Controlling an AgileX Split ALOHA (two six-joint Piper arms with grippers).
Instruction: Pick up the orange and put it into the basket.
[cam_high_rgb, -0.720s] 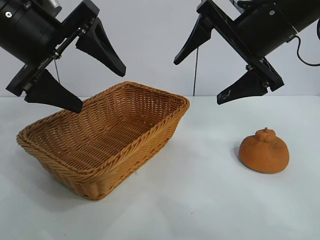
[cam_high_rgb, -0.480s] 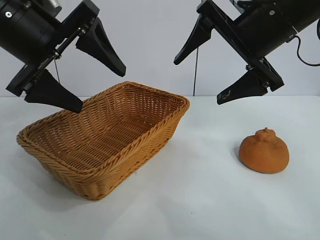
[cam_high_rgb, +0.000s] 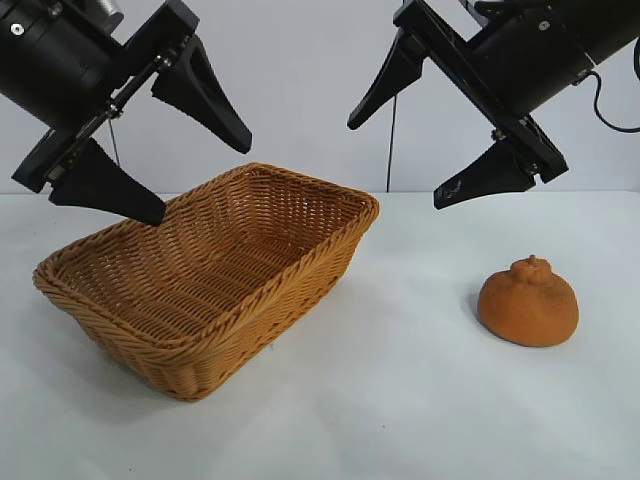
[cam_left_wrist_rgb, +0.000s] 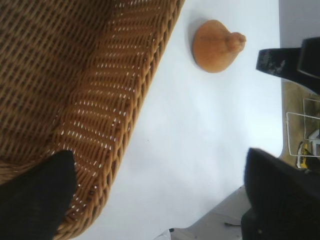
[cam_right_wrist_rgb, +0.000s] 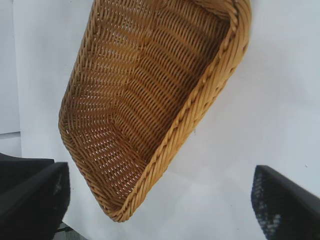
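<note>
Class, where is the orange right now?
In the exterior view the orange sits on the table at right, apart from the basket, below the right gripper.

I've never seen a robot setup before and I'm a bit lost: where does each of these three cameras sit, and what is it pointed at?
Exterior view: faces both arms across the table; shows left gripper, right gripper, both open, above basket and orange.
Left wrist view: sits on the left arm, looks down at basket and orange; own dark fingers show.
Right wrist view: sits on the right arm, looks down into the basket; own fingers show.
Shared: all see the basket.
</note>
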